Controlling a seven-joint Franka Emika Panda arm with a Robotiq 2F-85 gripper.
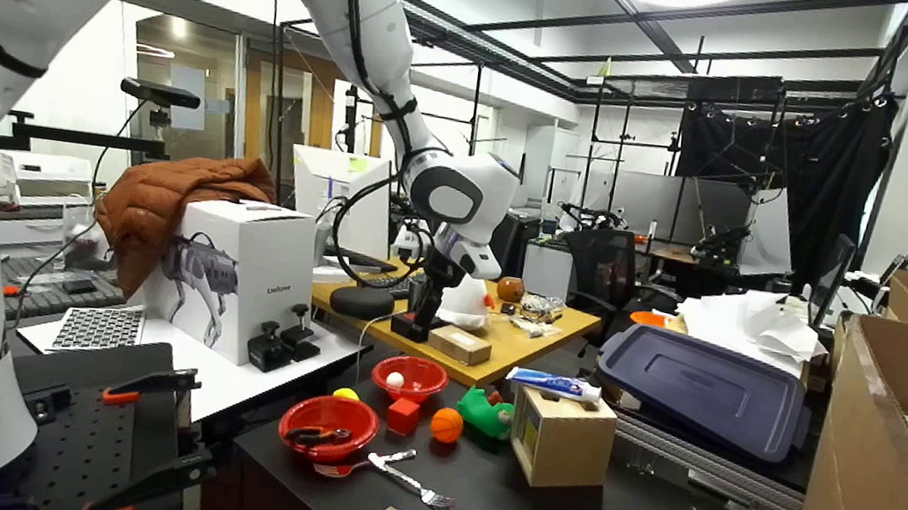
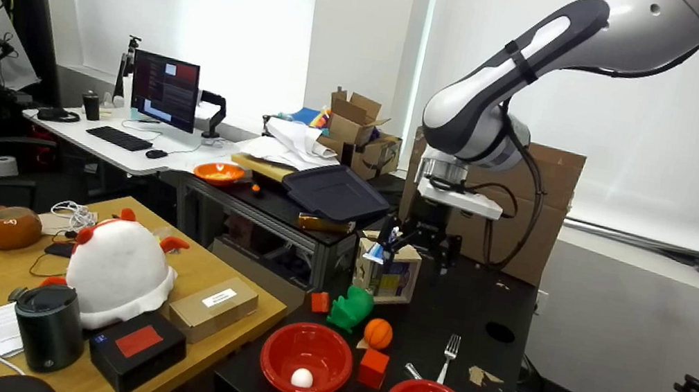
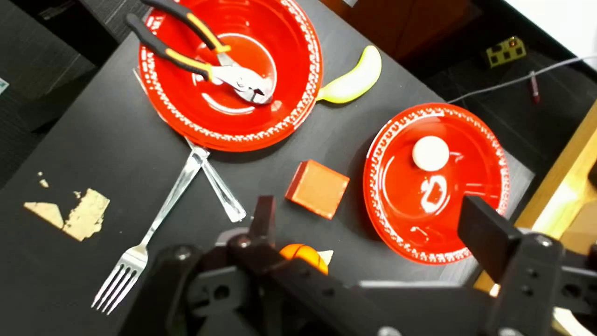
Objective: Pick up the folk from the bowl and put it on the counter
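The silvery fork lies flat on the black counter, outside both bowls, and shows in both exterior views. Its handle end crosses a second silvery utensil, which is partly hidden by a red bowl's rim. That red bowl holds pliers. A further red bowl holds a white ball. My gripper is open and empty, raised above the counter, with the fork left of its fingers in the wrist view. It also shows in an exterior view.
On the counter are a red cube, a basketball-like orange ball, a yellow banana, a green toy and a wooden box with a toothpaste tube on top. A wooden table adjoins.
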